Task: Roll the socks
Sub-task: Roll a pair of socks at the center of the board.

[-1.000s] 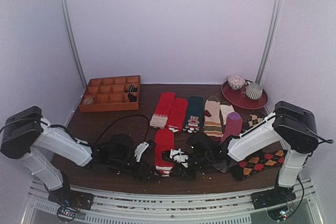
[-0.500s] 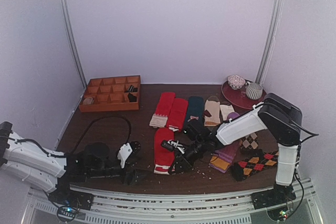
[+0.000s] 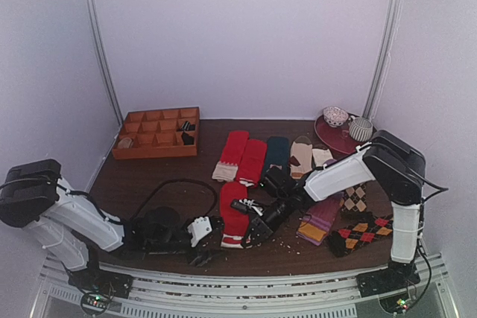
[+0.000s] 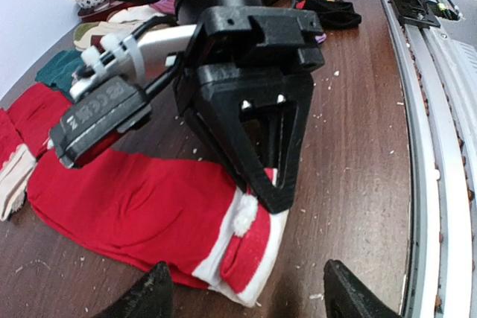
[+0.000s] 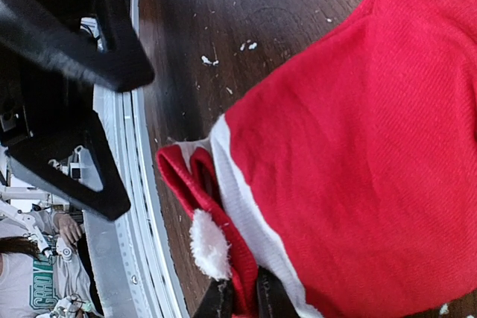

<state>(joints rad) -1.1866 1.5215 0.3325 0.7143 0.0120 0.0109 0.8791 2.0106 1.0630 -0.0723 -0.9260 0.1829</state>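
Over brown table, low right hand pinches socks.

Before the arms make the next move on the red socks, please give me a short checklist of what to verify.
1. Right hand shut on the striped cuff of the socks: ok.
2. Both socks caught in that pinch: cannot tell.
3. Left hand open beside the cuff: ok.
4. Socks not yet rolled, lying flat on the table: ok.
5. Toe end apart from the neighbouring red socks: cannot tell.
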